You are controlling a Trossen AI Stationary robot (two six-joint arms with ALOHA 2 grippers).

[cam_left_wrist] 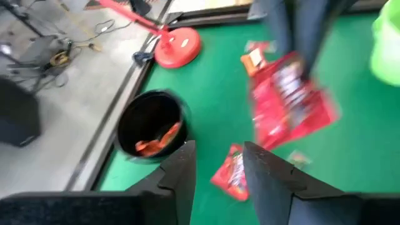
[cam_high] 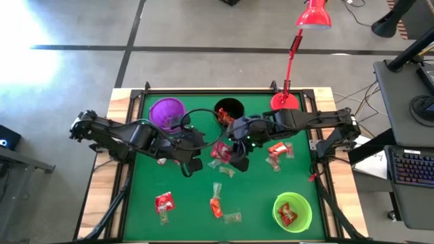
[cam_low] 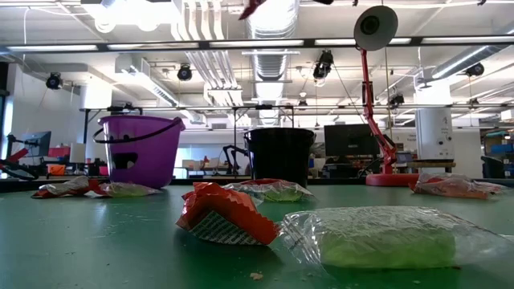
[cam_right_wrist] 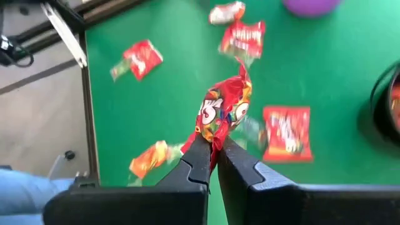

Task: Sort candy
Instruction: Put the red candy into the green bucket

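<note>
Right gripper [cam_right_wrist: 211, 164] pinched shut on red wrapped candy [cam_right_wrist: 225, 112] — lifted over mat centre. Left gripper [cam_left_wrist: 219, 165] parted, empty, near black cup [cam_high: 228, 110]. Some candy in black and green cup [cam_high: 292, 211]; many pieces loose on green mat [cam_high: 190, 210] — sorting maybe half done.

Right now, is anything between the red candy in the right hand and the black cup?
Nothing visible. The right hand holds the red candy lifted off the mat, beside the black cup; the left hand is nearby.

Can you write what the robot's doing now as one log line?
right gripper: shut on red candy, lifted | left gripper: open, empty, near black cup
</note>
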